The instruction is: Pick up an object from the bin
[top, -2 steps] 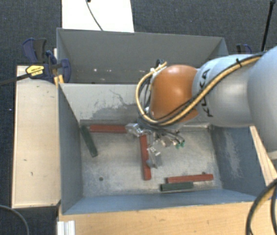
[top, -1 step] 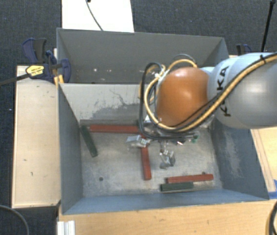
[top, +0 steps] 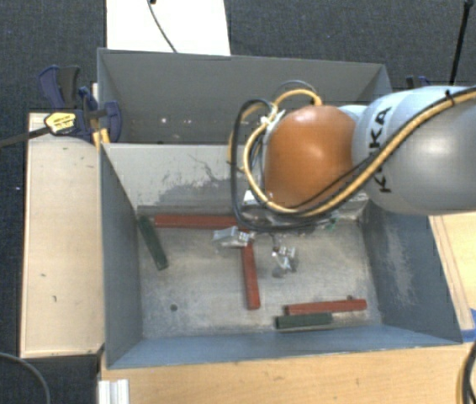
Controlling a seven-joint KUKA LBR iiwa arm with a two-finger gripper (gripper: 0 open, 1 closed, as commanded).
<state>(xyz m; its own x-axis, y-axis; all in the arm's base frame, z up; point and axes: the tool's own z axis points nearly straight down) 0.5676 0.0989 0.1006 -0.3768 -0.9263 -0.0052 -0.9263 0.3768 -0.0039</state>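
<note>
Red stick (top: 250,283) lies in middle of bin (top: 120,251); end effector (top: 284,259) hangs just right of it, holding nothing seen.
Nearer: green stick (top: 304,321) beside red bar (top: 326,306), lying flat. Farther: long red stick (top: 192,221). Spread or pressed: cannot tell, wrist blocks view.

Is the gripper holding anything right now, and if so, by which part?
Nothing is visibly held. The gripper hangs over bare bin floor, just right of a red stick and apart from it.
</note>
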